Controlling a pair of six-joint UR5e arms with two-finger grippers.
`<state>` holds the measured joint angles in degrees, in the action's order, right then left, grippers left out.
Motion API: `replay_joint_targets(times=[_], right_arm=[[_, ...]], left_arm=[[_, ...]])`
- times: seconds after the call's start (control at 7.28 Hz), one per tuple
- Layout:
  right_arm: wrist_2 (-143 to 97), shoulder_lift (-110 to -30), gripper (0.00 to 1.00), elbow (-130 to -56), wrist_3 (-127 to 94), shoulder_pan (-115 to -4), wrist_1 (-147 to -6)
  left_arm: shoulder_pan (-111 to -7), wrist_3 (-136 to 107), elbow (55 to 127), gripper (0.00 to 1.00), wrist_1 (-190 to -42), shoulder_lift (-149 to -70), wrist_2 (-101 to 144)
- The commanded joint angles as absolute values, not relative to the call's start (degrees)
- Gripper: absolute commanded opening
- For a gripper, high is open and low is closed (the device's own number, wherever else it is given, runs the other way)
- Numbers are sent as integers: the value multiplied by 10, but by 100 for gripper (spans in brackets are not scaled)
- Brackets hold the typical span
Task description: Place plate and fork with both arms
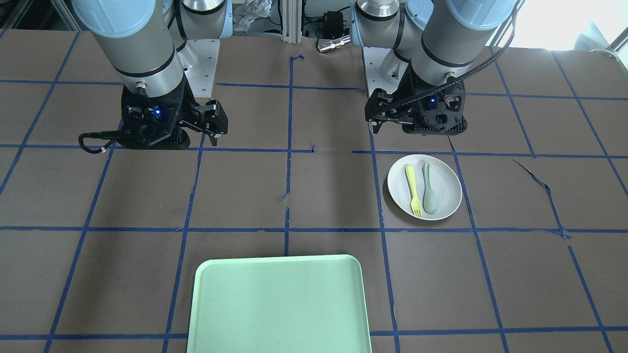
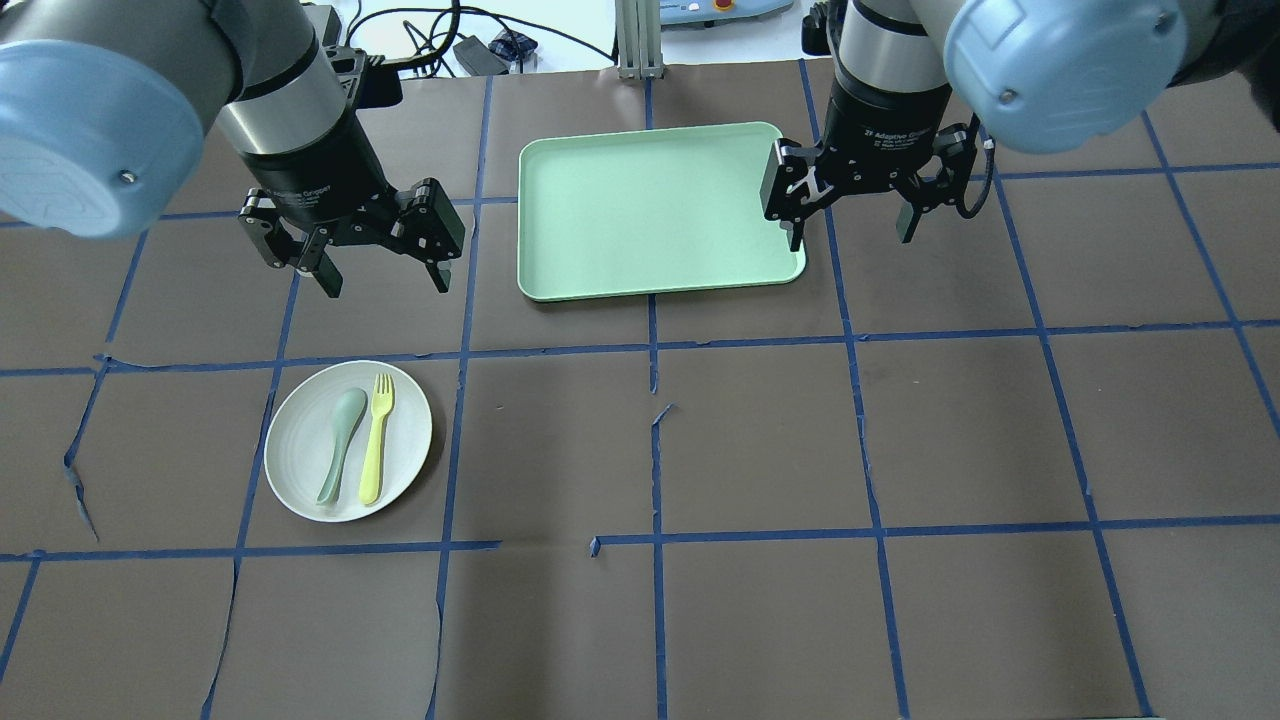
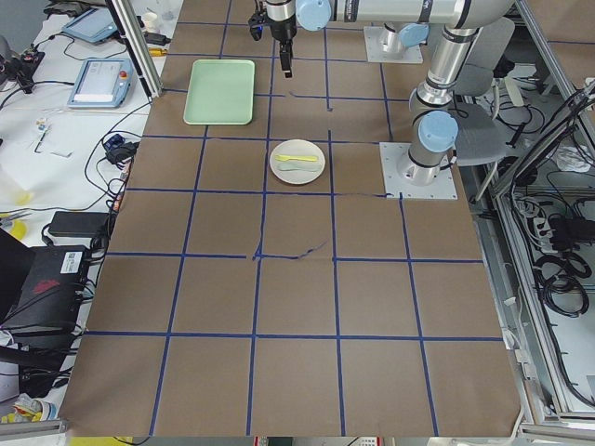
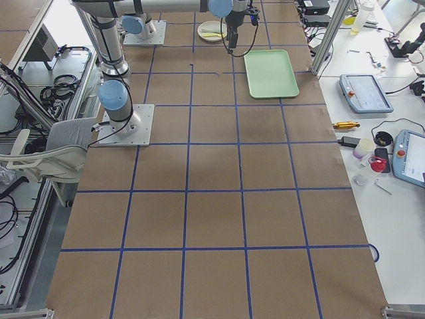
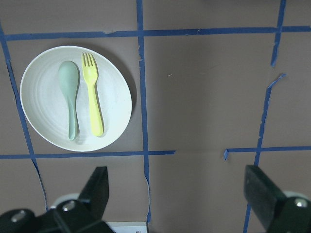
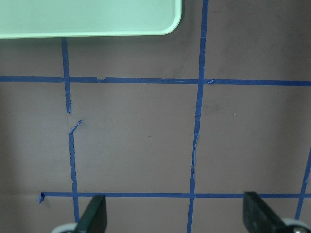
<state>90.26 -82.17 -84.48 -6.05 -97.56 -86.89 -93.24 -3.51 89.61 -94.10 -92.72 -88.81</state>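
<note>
The off-white plate point(image 2: 300, 450) lies on the table at the robot's left, with the pale yellow fork point(image 2: 377, 440) and a grey-green spoon point(image 2: 340, 445) lying side by side on it. My left gripper point(image 2: 385, 285) is open and empty, hovering above the table just right of the plate. The left wrist view shows the plate point(image 5: 48, 97) and the fork point(image 5: 92, 97) ahead and to the left of the open fingers point(image 5: 99, 182). My right gripper point(image 2: 850, 240) is open and empty, hovering beside the tray's right edge.
A light green rectangular tray point(image 2: 650, 210) lies at the far middle of the table, between the two grippers. Its corner shows in the right wrist view point(image 6: 87, 17). Brown paper with a blue tape grid point(image 2: 655, 440) covers the table.
</note>
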Motion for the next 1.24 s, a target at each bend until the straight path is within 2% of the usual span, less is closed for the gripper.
replay_joint_targets(times=[0.0,1.1], right_arm=[[903,-823,100,-847,-64,-976,-863],[916,-816,100,-841,-62,-972,-857]], left_arm=[[-931,-35,898,100,-940,-926,-894],[-929,-58,899,100,-940,-936,-906]])
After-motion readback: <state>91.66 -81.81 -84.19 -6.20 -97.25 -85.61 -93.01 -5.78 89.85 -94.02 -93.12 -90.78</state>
